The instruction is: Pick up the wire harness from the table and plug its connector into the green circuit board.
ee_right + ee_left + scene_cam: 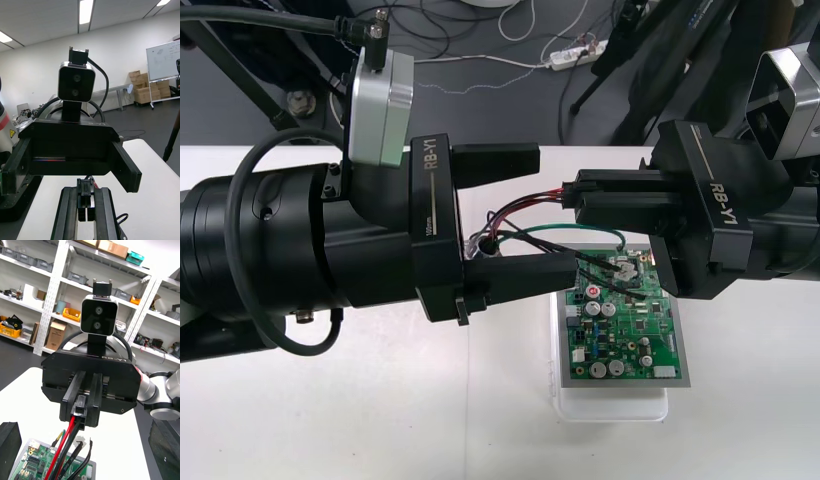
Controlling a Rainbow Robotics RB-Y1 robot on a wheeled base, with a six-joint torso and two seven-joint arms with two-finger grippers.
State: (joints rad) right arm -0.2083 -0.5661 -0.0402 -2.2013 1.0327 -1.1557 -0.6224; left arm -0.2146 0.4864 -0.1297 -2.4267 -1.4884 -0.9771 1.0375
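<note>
My right gripper (578, 196) comes in from the right and is shut on the small black plug (85, 192) of the wire harness, held in the air above the far end of the green circuit board (630, 330). From the plug (80, 407), red and black wires (520, 218) loop left and down towards the board (35, 461). The left gripper (556, 214) faces the right one with its fingers (9, 440) wide open on either side of the wires. The wires' far end lies by its lower finger, and I cannot make out the socket there.
The board sits on a white base (610, 405) on the pale table (740, 400). Both arms crowd the space above the board's far end. Cables and a power strip (575, 55) lie on the dark floor beyond the table.
</note>
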